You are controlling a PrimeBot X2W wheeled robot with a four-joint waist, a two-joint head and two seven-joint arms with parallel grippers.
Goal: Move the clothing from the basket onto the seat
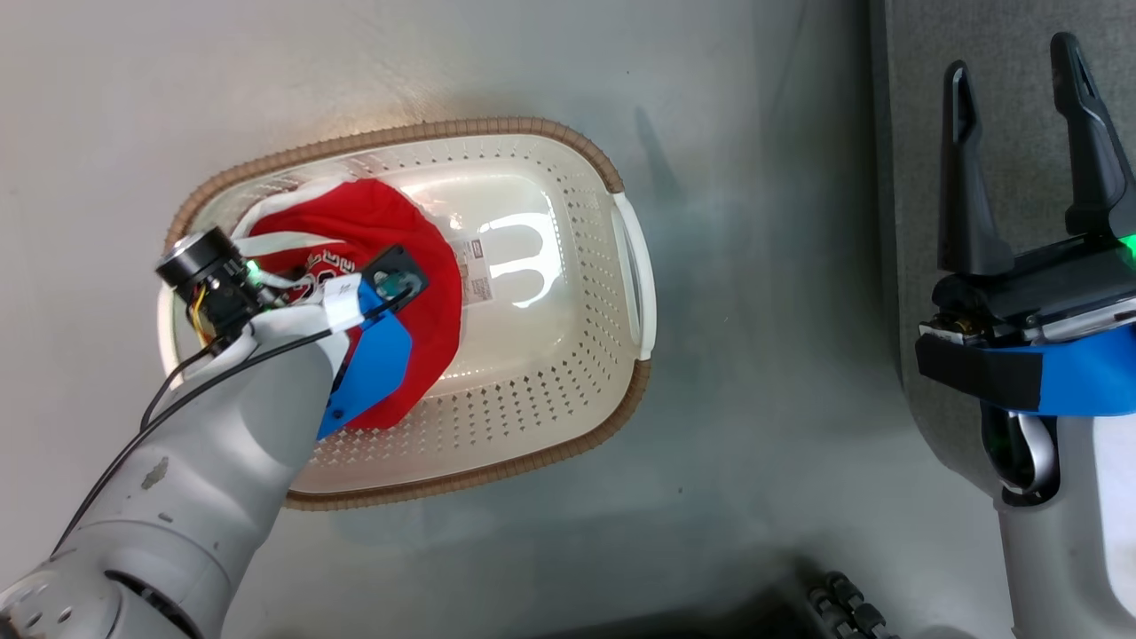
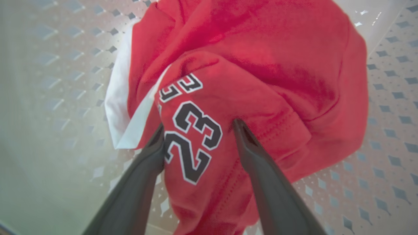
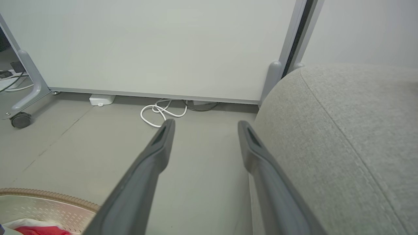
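**Head view.** The basket stands on the grey floor, left of centre. The clothing, red with white trim, lies bunched in the basket's left half; the right half of the basket floor is bare. The left arm reaches down into the basket over the clothing, and its wrist hides its pincer here. The right pincer is at the right edge with its 2 fingers pointing up and spread wide, nothing between them. It is over the edge of the grey seat, well apart from the basket.

**Left wrist view.** The left pincer is spread wide and straddles a raised fold of the clothing. The fold bears the number "23" in black with a white outline. Both fingertips touch the red fabric, 1 on each side of the fold, without squeezing it. The perforated basket wall surrounds the heap.

**Right wrist view.** The right pincer is wide and empty above the floor. The seat, rounded at its edge and crossed by a seam, is just beside the right-hand finger. Behind stand a pale panel on a caster and a coiled white cable. The basket's brown rim and a patch of the red clothing appear at the lower left.
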